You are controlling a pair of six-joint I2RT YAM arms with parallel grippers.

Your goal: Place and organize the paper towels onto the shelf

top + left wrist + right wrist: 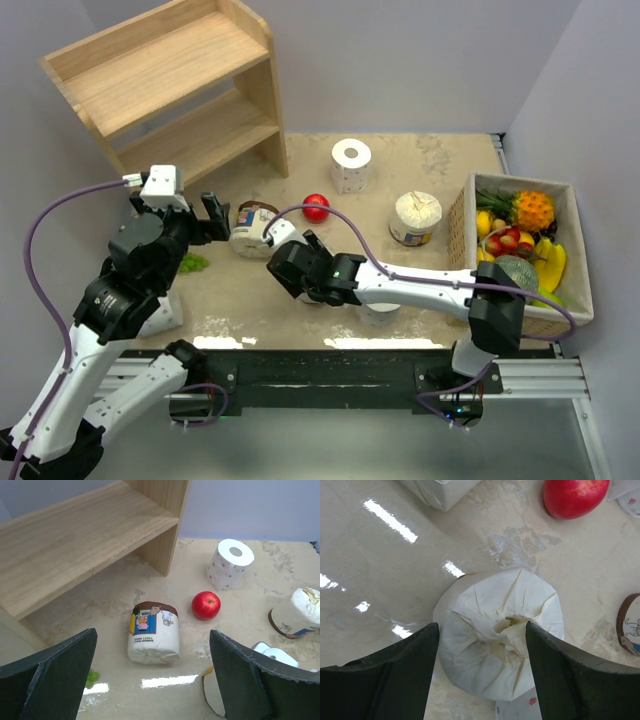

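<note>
The wooden shelf (170, 85) stands at the far left, its tiers bare; it also shows in the left wrist view (75, 535). A wrapped roll (250, 228) lies on its side in front of it (152, 637). My left gripper (212, 215) is open and empty well above the table. My right gripper (292, 265) is open, its fingers above an upright wrapped roll (500, 640) that stands on the table. A bare white roll (351, 165) and a third wrapped roll (416, 218) stand farther back. Another bare roll (380, 313) is partly hidden under the right arm.
A red apple (316, 207) lies between the lying roll and the bare roll. A box of fruit (575, 250) stands at the right edge. Something small and green (193, 262) lies beside the left arm. Grey walls close in both sides.
</note>
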